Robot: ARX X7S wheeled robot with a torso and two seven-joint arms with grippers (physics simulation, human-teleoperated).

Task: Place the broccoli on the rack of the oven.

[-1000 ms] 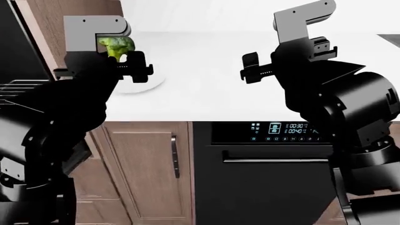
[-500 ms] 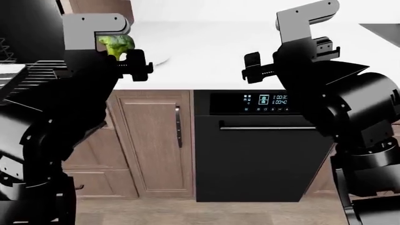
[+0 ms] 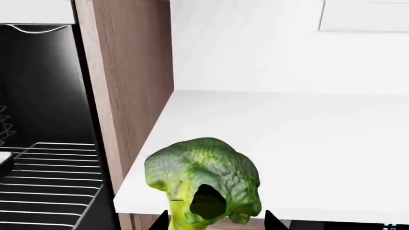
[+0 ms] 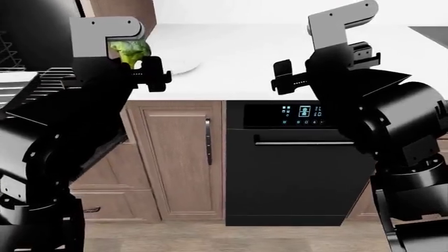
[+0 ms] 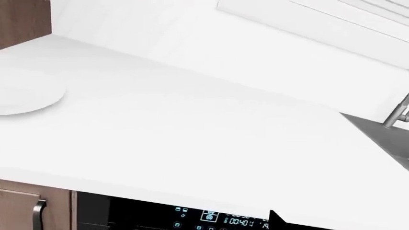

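The broccoli (image 3: 201,179) is a green floret held by its stem in my left gripper (image 3: 216,224), which is shut on it. In the head view the broccoli (image 4: 130,51) sits above the left gripper (image 4: 144,71), raised at counter height. The oven (image 3: 45,86) shows its black open cavity beside a brown wood panel (image 3: 128,96). The silver wire rack (image 3: 54,184) lies in it, lower than the broccoli and to one side of it. The rack (image 4: 31,86) also shows at the head view's left edge. My right gripper (image 4: 286,79) hangs open and empty over the counter edge.
A white plate (image 4: 183,65) lies on the white counter (image 5: 191,143). A black appliance with a blue display (image 4: 301,157) stands under the counter, with wood cabinets (image 4: 178,157) beside it. A grey tray edge (image 3: 4,162) shows on the rack. A faucet (image 5: 399,112) is at the far right.
The head view has pulled back and shifted, so the counter and cabinets sit farther away and slightly to the right. Both arms keep their pose, and the broccoli stays in the left gripper.
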